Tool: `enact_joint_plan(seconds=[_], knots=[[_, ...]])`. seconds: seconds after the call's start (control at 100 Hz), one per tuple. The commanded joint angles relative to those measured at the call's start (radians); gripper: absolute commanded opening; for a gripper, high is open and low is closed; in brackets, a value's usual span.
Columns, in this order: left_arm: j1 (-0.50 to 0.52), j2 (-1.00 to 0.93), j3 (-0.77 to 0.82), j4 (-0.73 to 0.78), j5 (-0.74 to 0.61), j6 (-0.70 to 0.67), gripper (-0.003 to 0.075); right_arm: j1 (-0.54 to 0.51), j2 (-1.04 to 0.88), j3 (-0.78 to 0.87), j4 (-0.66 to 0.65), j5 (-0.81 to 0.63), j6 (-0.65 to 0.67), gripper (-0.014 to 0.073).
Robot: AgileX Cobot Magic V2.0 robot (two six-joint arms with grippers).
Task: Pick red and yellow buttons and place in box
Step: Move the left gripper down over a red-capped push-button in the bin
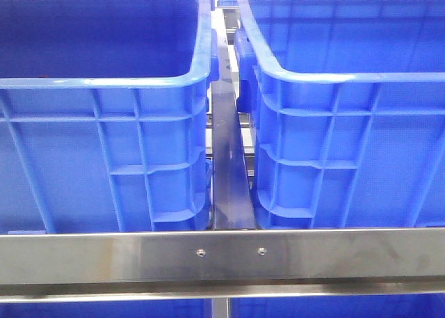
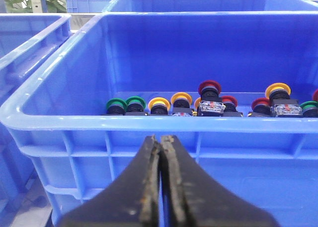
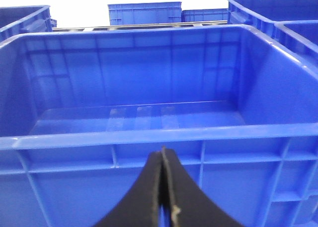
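Red buttons (image 2: 209,86) and yellow buttons (image 2: 181,98) with black bodies lie in a row along the floor of a blue crate (image 2: 59,118), mixed with green ones (image 2: 116,105). My left gripper (image 2: 162,137) is shut and empty, just outside that crate's near wall and below its rim. In the right wrist view a second blue crate, the box (image 3: 149,135), stands with a bare floor. My right gripper (image 3: 162,150) is shut on nothing, outside its near wall. The front view shows both crates, left (image 1: 104,81) and right (image 1: 334,76), but neither gripper.
A steel rail (image 1: 222,254) crosses in front of both crates, and a dark metal strip (image 1: 228,172) runs in the narrow gap between them. More blue crates (image 3: 144,12) stand behind and to the sides. The crate walls are tall with thick rims.
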Motion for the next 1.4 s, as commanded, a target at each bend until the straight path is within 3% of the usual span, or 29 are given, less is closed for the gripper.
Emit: enact_joint_plan(seconds=[0.0, 0.44, 0.74, 0.94, 1.14, 1.25, 1.39], knots=[[0.002, -0.029, 0.053, -0.007, -0.071, -0.009, -0.0020, -0.005, -0.022, -0.017, -0.010, -0.077, -0.003, -0.0069], [0.002, -0.029, -0.022, -0.006, -0.081, -0.009, -0.0020, -0.005, -0.022, -0.017, -0.010, -0.077, -0.003, -0.0069], [0.002, 0.054, -0.235, -0.006, 0.150, -0.009, -0.0020, -0.005, -0.022, -0.017, -0.010, -0.077, -0.003, -0.0069], [0.002, 0.209, -0.388, -0.003, 0.354, -0.001, -0.0020, -0.005, -0.022, -0.017, -0.010, -0.077, -0.003, -0.0069], [0.002, 0.391, -0.517, 0.005, 0.444, 0.050, -0.0017, -0.005, -0.022, -0.017, -0.010, -0.077, -0.003, -0.0069], [0.002, 0.497, -0.581, 0.005, 0.470, 0.052, 0.0076, -0.005, -0.022, -0.017, -0.010, -0.077, -0.003, -0.0069], [0.002, 0.621, -0.659, -0.004, 0.470, 0.052, 0.0358, -0.005, -0.022, -0.017, -0.010, -0.077, -0.003, -0.0069]])
